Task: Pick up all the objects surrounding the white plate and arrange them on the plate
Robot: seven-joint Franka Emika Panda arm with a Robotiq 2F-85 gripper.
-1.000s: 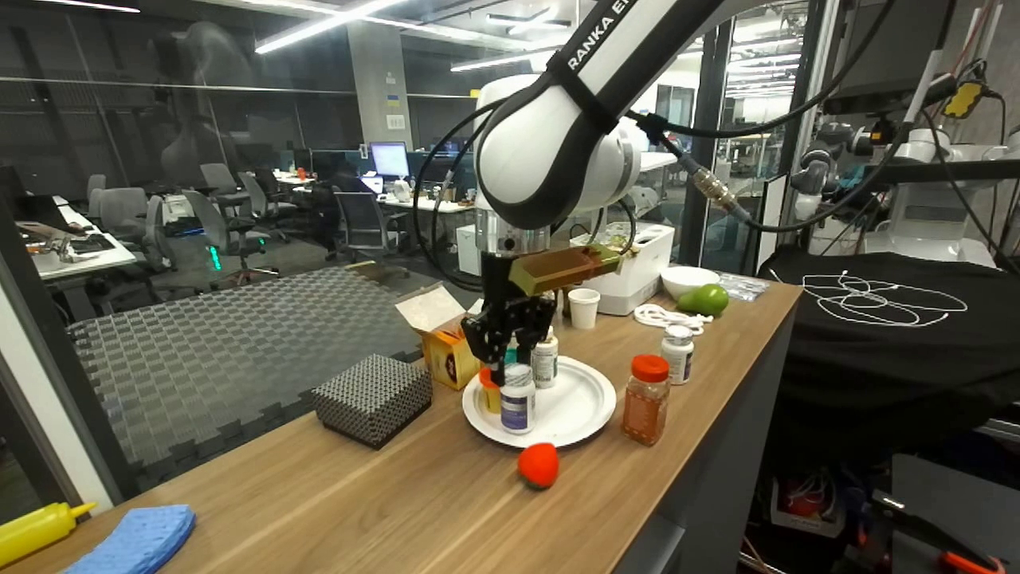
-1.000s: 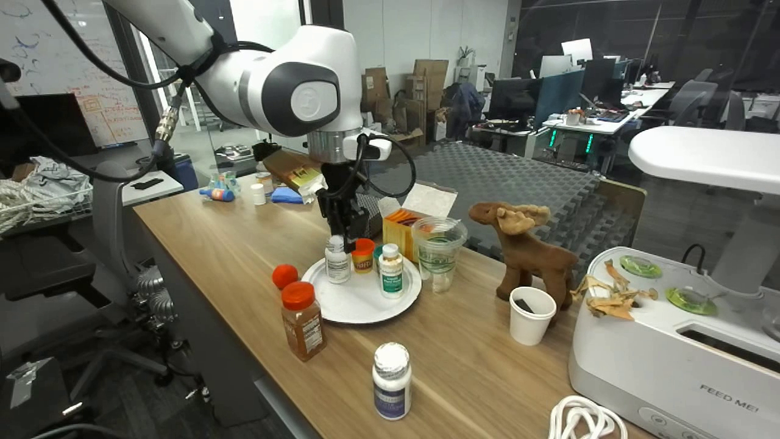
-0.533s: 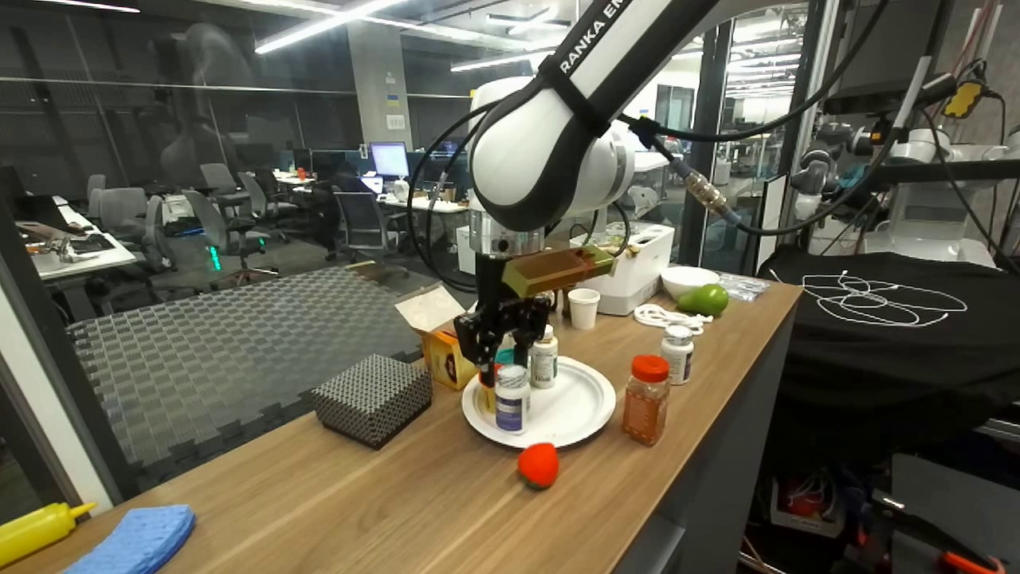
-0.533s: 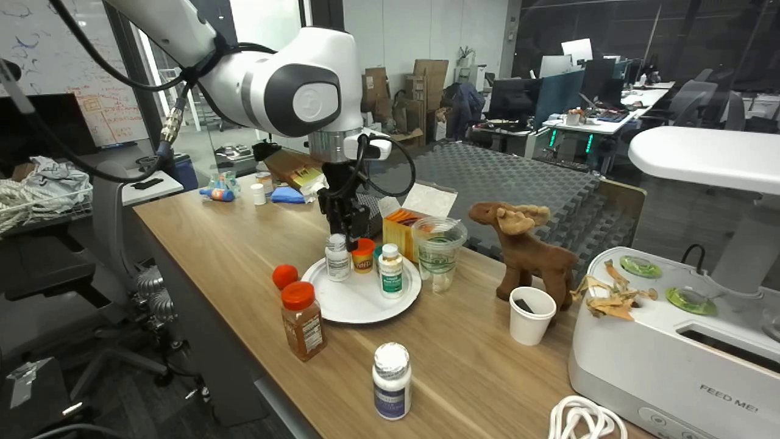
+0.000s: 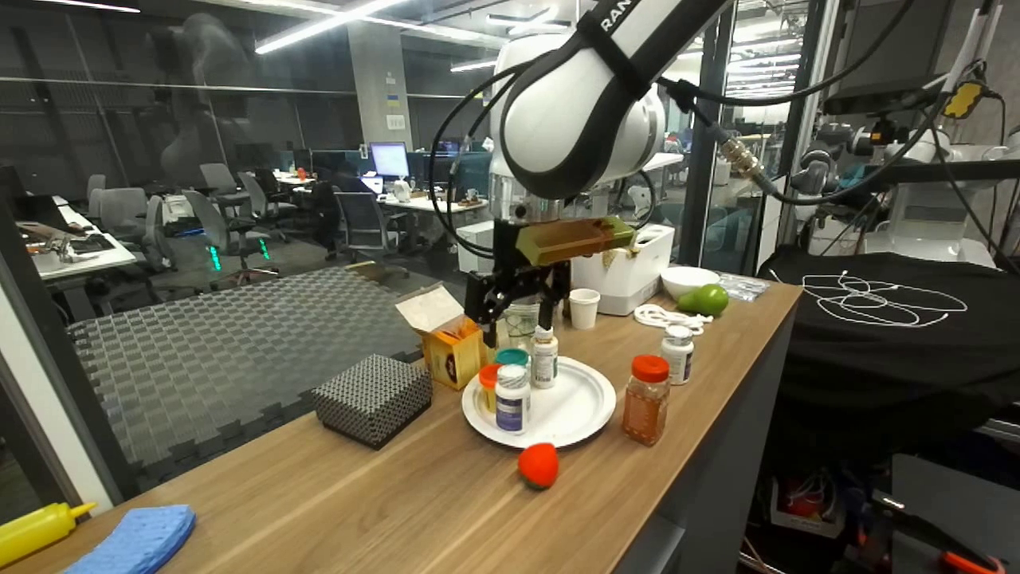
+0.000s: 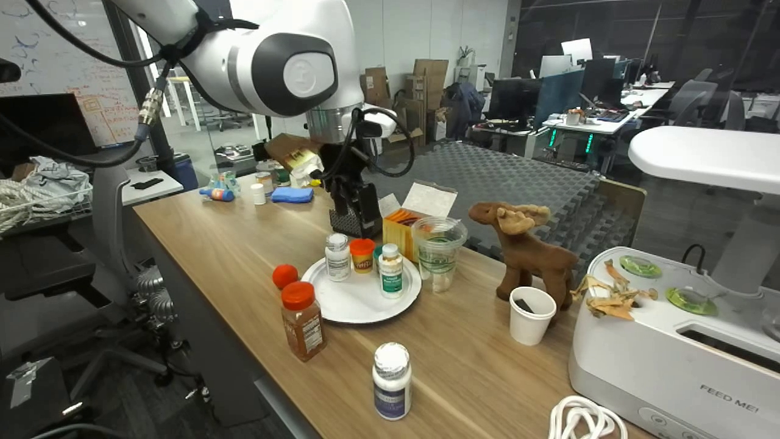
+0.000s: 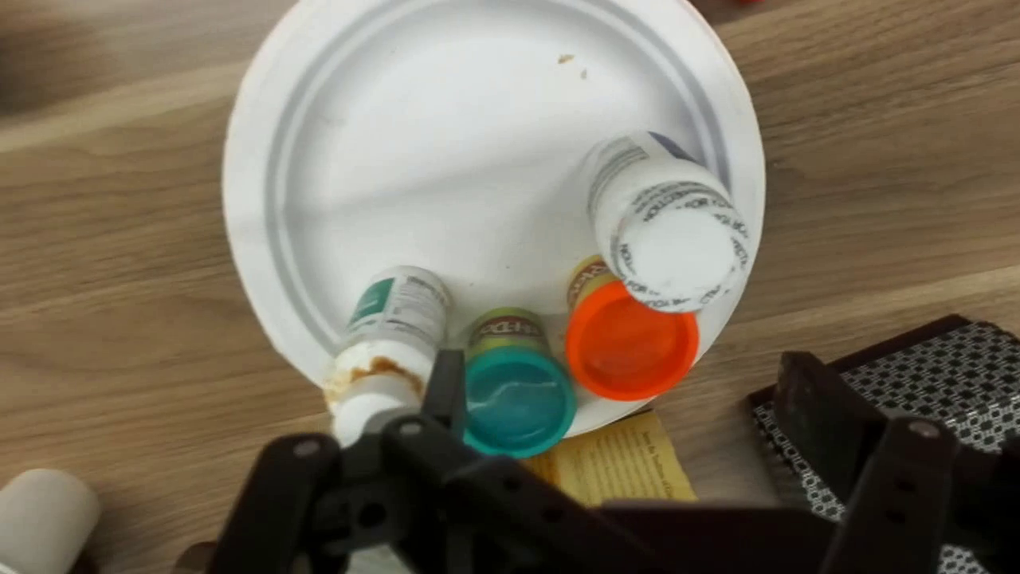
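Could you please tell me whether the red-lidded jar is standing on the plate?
No, in an exterior view the jar stands on the table beside the plate, with a gap between them.

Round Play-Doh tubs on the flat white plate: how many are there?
2. The orange-lidded round tub and the teal-lidded round tub stand side by side near the rim of the white plate, the teal one nearer the green-labelled white bottle. None seems hidden.

On plate [image 6: 365, 305]: two bottles [image 6: 391, 275], two tubs [image 7: 632, 344] | beside it: jar [image 6: 303, 324], ball [image 5: 539, 465], carton [image 5: 454, 355] | apart: third bottle [image 6: 392, 384]
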